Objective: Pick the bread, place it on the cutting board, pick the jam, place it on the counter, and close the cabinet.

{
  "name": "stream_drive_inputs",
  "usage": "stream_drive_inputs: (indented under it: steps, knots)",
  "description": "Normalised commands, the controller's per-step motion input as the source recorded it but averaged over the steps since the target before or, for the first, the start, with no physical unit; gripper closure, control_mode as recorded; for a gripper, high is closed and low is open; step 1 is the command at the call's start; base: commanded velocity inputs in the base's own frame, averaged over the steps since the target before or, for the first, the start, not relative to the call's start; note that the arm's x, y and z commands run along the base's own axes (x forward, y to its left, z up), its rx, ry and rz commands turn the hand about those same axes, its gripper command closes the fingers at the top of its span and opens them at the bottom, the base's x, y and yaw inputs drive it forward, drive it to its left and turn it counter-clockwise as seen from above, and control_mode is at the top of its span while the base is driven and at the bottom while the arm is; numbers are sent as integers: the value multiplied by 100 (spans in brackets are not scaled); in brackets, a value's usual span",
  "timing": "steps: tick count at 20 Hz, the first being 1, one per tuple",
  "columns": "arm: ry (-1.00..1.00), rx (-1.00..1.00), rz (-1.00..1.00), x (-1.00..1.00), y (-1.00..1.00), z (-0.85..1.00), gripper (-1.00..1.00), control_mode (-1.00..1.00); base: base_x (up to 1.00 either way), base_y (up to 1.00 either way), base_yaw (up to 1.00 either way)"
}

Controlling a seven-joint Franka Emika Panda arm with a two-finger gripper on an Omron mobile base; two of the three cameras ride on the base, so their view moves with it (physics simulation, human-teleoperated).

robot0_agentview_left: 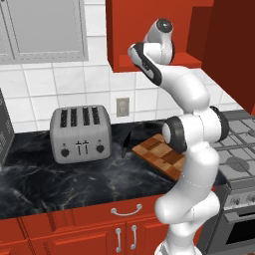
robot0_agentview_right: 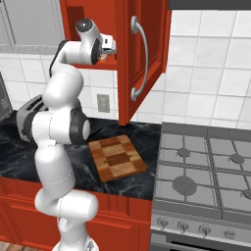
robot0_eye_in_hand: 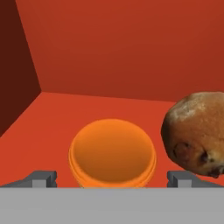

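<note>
In the hand view my gripper stands open inside the red cabinet, low over its shelf. The jam, a small orange jar, sits between the two fingertips with a gap on each side. To its right on the same shelf lies the bread, a round brown mottled loaf, just beyond the right fingertip. The cabinet door is swung open. The checkered cutting board lies bare on the black counter below the cabinet.
A silver toaster stands on the counter left of the board. A gas stove adjoins the counter on the right. The open door hangs beside my arm's right side. A grey glass-fronted cabinet is at upper left.
</note>
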Motion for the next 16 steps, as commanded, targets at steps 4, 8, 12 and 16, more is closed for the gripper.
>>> stream_drive_inputs:
  steps: [4,8,12,16]
  knots:
    - [0,0,0,18,0,-5,-100,-100,0,0,0]
    - [0,0,0,19,0,-4,-100,-100,0,0,0]
    - [0,0,0,23,0,0,-100,-100,0,0,0]
    - [0,0,0,21,0,-1,-100,-100,0,0,0]
